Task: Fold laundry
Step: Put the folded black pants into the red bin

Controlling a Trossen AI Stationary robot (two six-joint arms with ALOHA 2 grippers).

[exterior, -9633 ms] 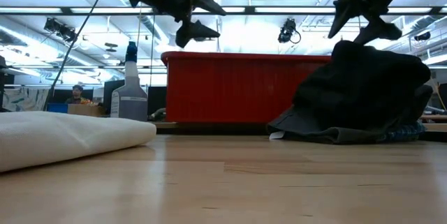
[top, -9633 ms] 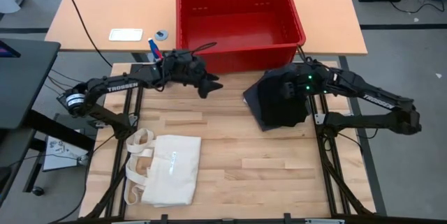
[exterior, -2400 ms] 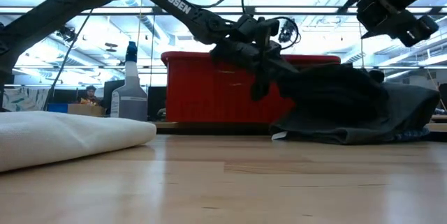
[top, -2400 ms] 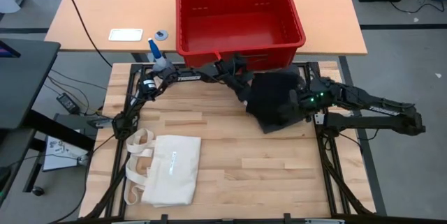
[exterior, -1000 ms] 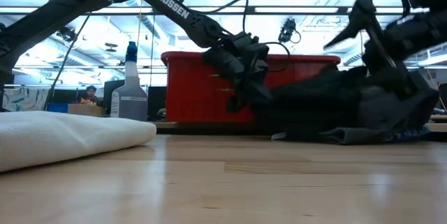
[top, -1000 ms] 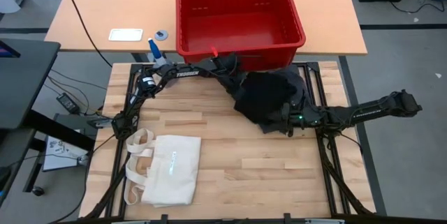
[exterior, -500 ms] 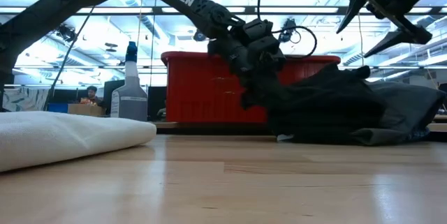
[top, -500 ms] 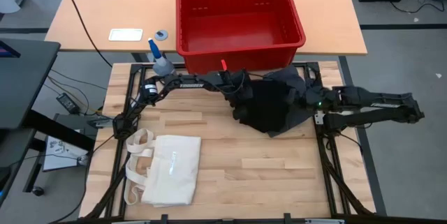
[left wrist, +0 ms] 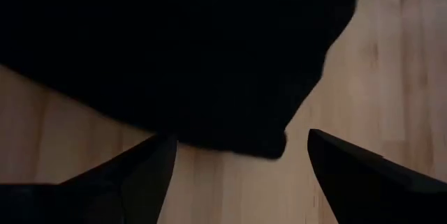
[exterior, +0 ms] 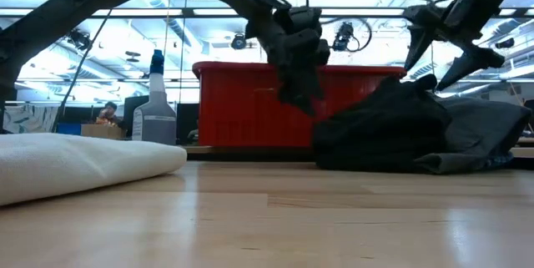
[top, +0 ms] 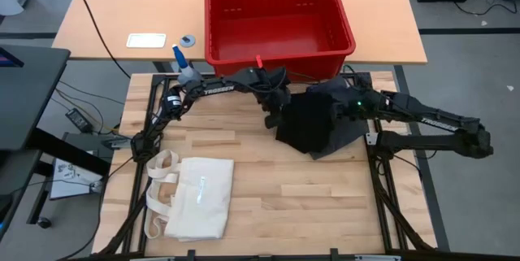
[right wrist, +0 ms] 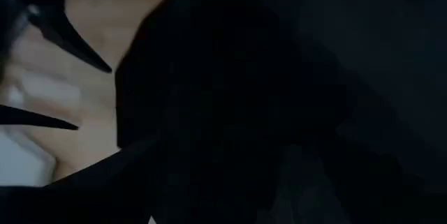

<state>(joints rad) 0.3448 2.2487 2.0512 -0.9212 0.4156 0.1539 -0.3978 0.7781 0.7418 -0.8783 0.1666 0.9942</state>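
Note:
The laundry lies in a heap (top: 313,127) (exterior: 384,134) on the table's far right part, just in front of the red basket. A charcoal-black garment is on top (left wrist: 209,56) (right wrist: 230,98), and a grey one (top: 351,127) (exterior: 484,130) spreads out on its right. I cannot make out the plaid garment. My left gripper (top: 272,115) (exterior: 302,101) (left wrist: 241,158) hangs open, pointing down, just above the heap's left edge. My right gripper (top: 341,108) (exterior: 438,55) is open above the heap's top.
The red basket (top: 280,17) (exterior: 250,105) stands on the tan table just beyond the heap. A spray bottle (top: 185,66) (exterior: 156,105) is at the far left. The folded cream tote (top: 191,200) (exterior: 75,164) lies at the near left. Bare wood (top: 309,196) fills the near middle.
My left gripper, which was higher, has come down toward the heap's left edge. My right gripper has come down a little and is still above the heap's top. The heap has sunk and spread, and the grey garment now shows at its right.

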